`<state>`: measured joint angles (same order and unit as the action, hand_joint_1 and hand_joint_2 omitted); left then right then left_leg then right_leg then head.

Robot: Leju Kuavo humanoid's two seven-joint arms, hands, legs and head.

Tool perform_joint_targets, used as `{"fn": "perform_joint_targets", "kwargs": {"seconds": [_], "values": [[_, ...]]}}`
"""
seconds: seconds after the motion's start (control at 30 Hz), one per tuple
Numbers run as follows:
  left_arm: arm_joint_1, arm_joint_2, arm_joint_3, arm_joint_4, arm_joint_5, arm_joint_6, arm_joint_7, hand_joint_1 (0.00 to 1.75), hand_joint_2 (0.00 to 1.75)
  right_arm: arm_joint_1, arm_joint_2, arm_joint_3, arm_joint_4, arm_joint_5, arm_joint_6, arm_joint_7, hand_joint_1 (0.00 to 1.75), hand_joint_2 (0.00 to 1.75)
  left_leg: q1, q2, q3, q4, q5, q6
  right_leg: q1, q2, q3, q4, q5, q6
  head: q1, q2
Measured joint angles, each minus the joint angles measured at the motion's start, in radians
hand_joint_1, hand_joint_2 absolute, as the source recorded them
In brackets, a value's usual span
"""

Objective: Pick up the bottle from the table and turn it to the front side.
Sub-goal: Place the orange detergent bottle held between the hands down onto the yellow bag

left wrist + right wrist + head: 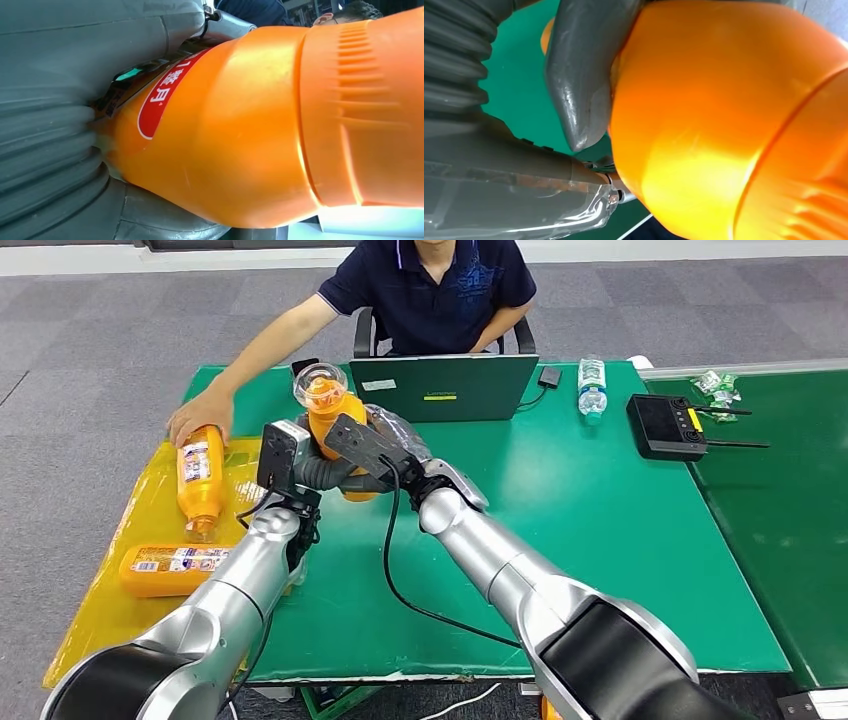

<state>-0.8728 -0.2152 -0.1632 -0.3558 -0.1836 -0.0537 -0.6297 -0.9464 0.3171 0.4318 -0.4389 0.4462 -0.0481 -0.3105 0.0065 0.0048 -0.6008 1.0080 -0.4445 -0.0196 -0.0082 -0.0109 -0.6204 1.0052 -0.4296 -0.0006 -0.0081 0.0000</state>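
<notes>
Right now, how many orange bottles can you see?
3: one orange bottle held up over the green table, one under a person's hand on the yellow sheet, one lying nearer.

light: bright, even | shadows: soft | wrist views: close, blurred, glare on bottle (724, 125)

On my left wrist feed the orange bottle (240, 135) takes up most of the frame, running across from centre to the right edge, its ribbed orange band at the right. A red label with white characters sits at centre left. My left hand (75, 125), with its grey ribbed cover, wraps the bottle along the left side and underneath.
</notes>
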Motion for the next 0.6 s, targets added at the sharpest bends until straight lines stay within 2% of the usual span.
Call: {"fn": "perform_joint_targets", "kwargs": {"seconds": [0.23, 0.3, 0.43, 0.6], "values": [[0.003, 0.015, -0.002, -0.007, -0.117, 0.155, -0.003, 1.75, 1.75, 0.023, -0.040, 0.000, -0.053, 0.001, -0.005, -0.006, 0.00, 0.00, 0.000, -0.001, 0.000, 0.000, 0.000, 0.000, 0.000, -0.001, 0.000, 0.000, 0.000, 0.000, 0.000, 0.000], [0.003, 0.022, -0.006, -0.009, -0.156, 0.226, 0.004, 1.75, 1.75, 0.032, -0.049, 0.000, -0.070, 0.002, -0.005, -0.003, 0.00, 0.00, 0.000, -0.001, 0.000, 0.000, 0.000, 0.000, 0.000, -0.001, 0.000, 0.000, 0.000, 0.000, 0.000, 0.000], [0.013, 0.084, -0.008, -0.010, -0.231, 0.386, 0.028, 1.75, 1.75, 0.032, -0.077, -0.009, -0.102, -0.002, -0.012, 0.003, 0.00, 0.00, 0.001, 0.005, 0.002, 0.000, 0.000, -0.001, 0.000, 0.005, -0.001, 0.000, 0.001, -0.001, 0.000, 0.000], [0.019, 0.140, -0.009, -0.010, -0.322, 0.504, 0.054, 1.75, 1.75, 0.027, -0.096, -0.011, -0.114, -0.001, -0.013, 0.002, 0.00, 0.00, 0.002, 0.003, 0.000, 0.000, 0.001, -0.002, 0.002, 0.003, -0.001, 0.000, 0.001, -0.002, 0.000, 0.000]]}}
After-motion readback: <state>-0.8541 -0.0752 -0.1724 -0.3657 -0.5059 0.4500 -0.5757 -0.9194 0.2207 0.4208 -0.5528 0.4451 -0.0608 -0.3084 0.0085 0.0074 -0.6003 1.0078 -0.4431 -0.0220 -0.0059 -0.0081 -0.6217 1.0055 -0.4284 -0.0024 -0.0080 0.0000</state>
